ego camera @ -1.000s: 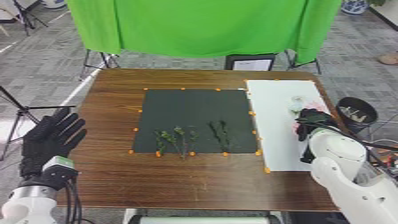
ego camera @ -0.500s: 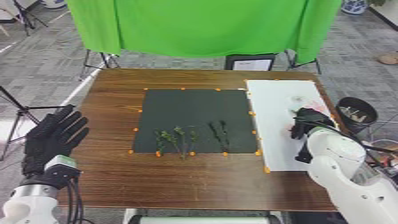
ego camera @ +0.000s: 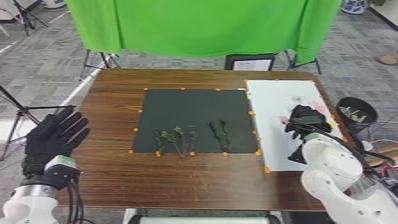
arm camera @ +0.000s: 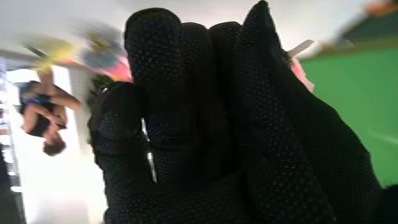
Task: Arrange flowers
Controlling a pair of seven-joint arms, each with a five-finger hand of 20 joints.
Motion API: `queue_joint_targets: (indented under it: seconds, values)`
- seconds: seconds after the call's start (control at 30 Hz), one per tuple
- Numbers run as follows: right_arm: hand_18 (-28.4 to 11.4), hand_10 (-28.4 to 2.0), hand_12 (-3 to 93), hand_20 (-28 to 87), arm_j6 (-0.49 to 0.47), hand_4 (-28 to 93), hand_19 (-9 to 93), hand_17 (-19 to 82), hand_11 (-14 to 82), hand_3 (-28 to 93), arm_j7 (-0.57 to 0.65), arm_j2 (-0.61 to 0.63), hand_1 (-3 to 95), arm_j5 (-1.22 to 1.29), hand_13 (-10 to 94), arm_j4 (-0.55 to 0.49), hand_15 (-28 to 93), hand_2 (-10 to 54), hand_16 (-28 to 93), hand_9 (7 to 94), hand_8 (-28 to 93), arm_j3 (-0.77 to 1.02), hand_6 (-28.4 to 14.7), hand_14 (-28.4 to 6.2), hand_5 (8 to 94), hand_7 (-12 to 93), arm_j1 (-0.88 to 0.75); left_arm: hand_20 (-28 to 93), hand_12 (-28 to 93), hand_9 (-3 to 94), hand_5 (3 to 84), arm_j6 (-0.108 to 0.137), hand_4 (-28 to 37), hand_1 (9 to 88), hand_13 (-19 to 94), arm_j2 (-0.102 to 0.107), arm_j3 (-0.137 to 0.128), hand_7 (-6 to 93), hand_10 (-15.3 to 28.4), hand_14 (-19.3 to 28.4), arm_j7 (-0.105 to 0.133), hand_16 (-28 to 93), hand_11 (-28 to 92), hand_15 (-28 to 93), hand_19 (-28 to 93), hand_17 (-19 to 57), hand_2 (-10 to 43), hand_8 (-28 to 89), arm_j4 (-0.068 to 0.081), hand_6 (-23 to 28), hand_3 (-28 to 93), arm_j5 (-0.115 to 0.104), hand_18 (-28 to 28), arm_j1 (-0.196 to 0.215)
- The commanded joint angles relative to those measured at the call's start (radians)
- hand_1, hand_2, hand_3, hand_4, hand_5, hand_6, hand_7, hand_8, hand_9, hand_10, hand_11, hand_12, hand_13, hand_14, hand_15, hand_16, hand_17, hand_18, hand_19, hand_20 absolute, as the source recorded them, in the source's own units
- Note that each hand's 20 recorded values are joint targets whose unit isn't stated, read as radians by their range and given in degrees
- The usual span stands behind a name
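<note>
Flowers lie on the white sheet, around our right hand, which we see over it at three o'clock in the head view. In the right wrist view, we see this hand's fingers curled and close together; we cannot tell whether they touch a bloom. Pink petals and a yellow bloom peep out around the glove.

Farther out, by the head view's clock, we find the round bin just beyond the table's edge at three, and the dark mat in the middle, orange marks around it. Near its close edge lie a bunch of leafy stems towards seven and two darker stems towards five. Our left hand is raised between eight and nine, fingers straight and slightly spread, beside the brown table. At twelve, we see a green cloth.
</note>
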Motion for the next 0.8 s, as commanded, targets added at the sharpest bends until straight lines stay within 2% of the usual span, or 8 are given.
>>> queue_joint_targets:
  seconds: [0.03,0.07,0.2,0.23,0.4,0.6,0.67,0.8]
  values:
    - [-21.6,-9.9,18.9,35,0.033,-28,84,39,10.7,63,-0.095,-0.095,56.3,-0.031,77,-0.039,42,-0.3,27,79.1,-1,-0.255,-0.3,-8.2,79.3,15,0.316,9,13,33.1,40.8,0.004,-26.6,27.4,21,0.006,-0.017,13.3,17.0,17.0,-0.007,-6,21,37,39,-8.3,12.9,-8,0.000,10.7,75,-0.004,16.6,0.016]
    - [-21.6,-10.0,18.8,35,0.021,-28,84,39,10.6,64,-0.121,-0.120,55.9,-0.029,77,-0.039,42,-0.4,27,79.1,-1,-0.290,-0.3,-8.3,79.3,14,0.357,9,13,33.1,40.8,0.005,-26.6,27.3,21,0.010,-0.014,13.2,17.0,17.0,-0.012,-6,21,37,39,-8.3,12.9,-8,0.005,10.7,75,-0.008,16.6,0.007]
    - [-21.6,-10.1,18.5,35,0.015,-28,84,39,10.6,65,-0.243,-0.222,55.4,-0.062,77,0.034,42,-0.5,27,78.6,-1,-0.469,-0.3,-8.3,79.3,14,0.526,9,13,33.0,40.9,0.015,-26.6,27.3,21,0.027,0.010,13.2,17.1,17.0,0.006,-6,21,37,39,-8.4,12.8,-8,0.016,10.7,75,-0.018,16.6,-0.016]
    - [-21.6,-10.1,18.5,35,0.024,-28,84,39,10.6,65,-0.275,-0.248,55.3,-0.074,77,0.069,42,-0.5,27,78.6,-2,-0.510,-0.3,-8.3,79.2,14,0.558,9,13,33.0,40.9,0.020,-26.6,27.3,21,0.029,0.012,13.3,17.1,17.0,0.009,-6,21,37,39,-8.4,12.8,-8,0.009,10.7,75,-0.019,16.6,-0.014]
    - [-21.7,-9.7,18.5,35,-0.026,-28,84,39,10.5,65,-0.365,-0.354,55.2,-0.123,77,0.183,43,-0.7,27,78.3,-2,-0.653,-0.2,-8.3,79.1,14,0.640,9,13,33.1,40.9,0.035,-26.7,27.4,21,0.039,0.029,13.3,17.1,17.0,0.007,-6,21,37,39,-8.4,12.8,-8,0.009,10.7,75,-0.021,16.6,-0.031]
    - [-21.7,-9.9,19.0,35,-0.086,-28,84,39,10.7,65,-0.407,-0.408,55.3,-0.187,77,0.278,43,-0.9,28,78.5,-1,-0.793,-0.1,-8.4,79.0,14,0.705,9,13,33.0,40.9,0.050,-26.7,27.4,21,0.055,0.038,13.4,17.1,17.0,0.020,-6,21,37,39,-8.4,12.7,-8,0.011,10.7,75,-0.026,16.7,-0.035]
    - [-21.8,-9.9,19.0,35,-0.092,-28,84,39,10.7,65,-0.406,-0.415,55.2,-0.203,77,0.298,43,-1.0,28,78.5,-2,-0.832,-0.1,-8.4,79.0,14,0.726,9,13,33.1,40.9,0.050,-26.7,27.3,21,0.056,0.038,13.5,17.1,17.0,0.016,-6,21,37,39,-8.4,12.7,-8,0.014,10.7,75,-0.024,16.7,-0.042]
    - [-21.8,-10.0,19.0,36,-0.121,-28,84,39,10.8,66,-0.418,-0.430,55.0,-0.253,77,0.328,43,-1.1,28,78.2,-2,-0.885,0.0,-8.4,79.0,15,0.751,9,13,33.2,41.0,0.054,-26.8,27.3,21,0.063,0.034,13.5,17.1,17.0,0.022,-6,21,37,39,-8.4,12.8,-8,0.010,10.7,75,-0.024,16.7,-0.033]
